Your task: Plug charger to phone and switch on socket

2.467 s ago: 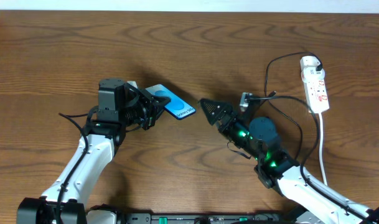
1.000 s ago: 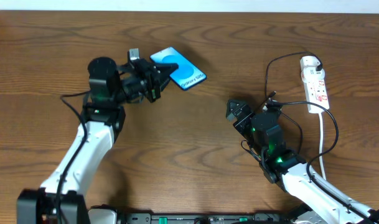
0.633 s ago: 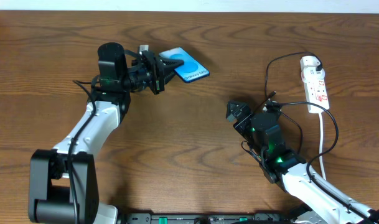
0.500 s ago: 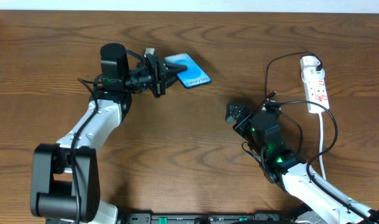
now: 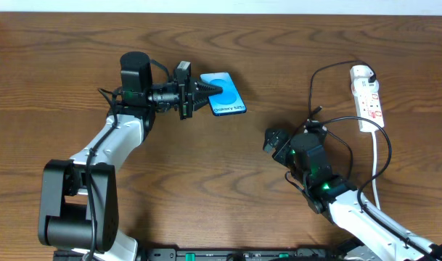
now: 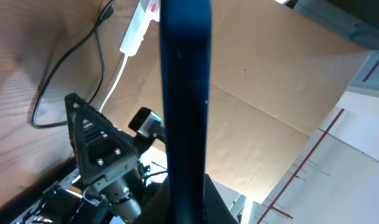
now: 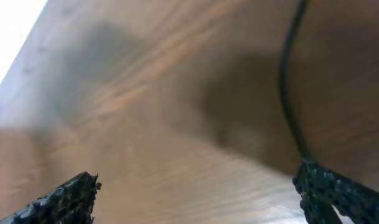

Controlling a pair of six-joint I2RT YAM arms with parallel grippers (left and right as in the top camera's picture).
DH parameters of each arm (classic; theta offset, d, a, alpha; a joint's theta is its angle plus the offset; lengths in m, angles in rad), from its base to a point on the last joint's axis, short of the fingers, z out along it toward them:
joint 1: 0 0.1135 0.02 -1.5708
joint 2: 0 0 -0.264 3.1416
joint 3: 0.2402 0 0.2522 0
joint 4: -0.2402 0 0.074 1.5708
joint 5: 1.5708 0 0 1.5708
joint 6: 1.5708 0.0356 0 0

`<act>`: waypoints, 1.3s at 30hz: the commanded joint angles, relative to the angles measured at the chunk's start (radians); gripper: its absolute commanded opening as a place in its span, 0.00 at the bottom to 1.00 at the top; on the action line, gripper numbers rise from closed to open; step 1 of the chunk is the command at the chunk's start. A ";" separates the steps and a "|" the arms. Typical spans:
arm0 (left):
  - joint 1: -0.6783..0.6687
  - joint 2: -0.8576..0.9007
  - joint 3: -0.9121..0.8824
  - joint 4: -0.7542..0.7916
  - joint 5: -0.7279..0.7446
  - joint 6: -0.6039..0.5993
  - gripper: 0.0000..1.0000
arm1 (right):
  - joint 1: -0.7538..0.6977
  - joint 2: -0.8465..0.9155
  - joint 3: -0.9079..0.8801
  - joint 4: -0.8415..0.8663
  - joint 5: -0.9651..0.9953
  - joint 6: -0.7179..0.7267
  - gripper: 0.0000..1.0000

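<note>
left gripper [image 5: 206,91]: fingers closed on the left long side of the phone [image 5: 226,95]. the phone's blue screen faces up, with the text "galaxy s25" legible. position: upper middle of the table [image 5: 221,188], left of centre. in the left wrist view the phone [image 6: 186,112] appears edge-on as a dark vertical bar.

right gripper [image 5: 271,137]: located lower right of the phone, well apart from it. in its own wrist view the gripper [image 7: 195,183] has its fingers spread wide, with nothing between them.

charger [image 5: 312,90]: the black cable loops from the top end of the socket [image 5: 367,98] down to the right arm. in the right wrist view the cable [image 7: 287,81] runs down to the finger [image 7: 338,193] at lower right; contact cannot be told. connector tip: location cannot be told.

socket: lies near the right edge of the table, with its white cord [image 5: 374,174] trailing toward the near edge. switch state: cannot tell.
</note>
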 commanded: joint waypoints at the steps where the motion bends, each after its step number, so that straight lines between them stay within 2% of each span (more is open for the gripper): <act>1: 0.004 -0.005 0.039 0.009 0.055 -0.028 0.07 | -0.008 0.001 -0.002 -0.014 0.018 -0.019 0.99; 5: 0.004 -0.003 0.039 0.009 0.076 -0.031 0.07 | -0.009 0.001 -0.002 0.010 0.036 -0.021 0.99; 9: 0.004 -0.003 0.039 0.009 0.073 -0.031 0.07 | -0.009 0.000 0.004 0.047 0.039 -0.205 0.99; 11: 0.005 -0.003 0.039 0.009 0.066 -0.031 0.07 | -0.014 0.000 0.040 0.011 0.010 -0.265 0.99; 16: 0.004 -0.003 0.039 0.009 0.042 -0.013 0.07 | -0.053 0.004 0.227 -0.258 0.021 -0.327 0.96; 21: 0.004 -0.003 0.039 0.009 0.043 0.026 0.07 | -0.149 0.043 0.431 -0.535 0.036 -0.311 0.89; 24: 0.004 -0.003 0.039 0.009 0.043 0.046 0.07 | -0.217 0.079 0.505 -0.623 0.020 -0.284 0.88; 27: 0.004 -0.003 0.039 0.009 0.043 0.076 0.07 | -0.296 0.122 0.533 -0.642 -0.051 -0.281 0.85; 32: 0.004 -0.003 0.039 0.009 0.043 0.097 0.07 | -0.421 0.232 0.542 -0.623 -0.198 -0.250 0.72; 39: 0.004 -0.003 0.039 0.009 0.038 0.097 0.08 | -0.458 0.388 0.546 -0.549 -0.239 -0.220 0.61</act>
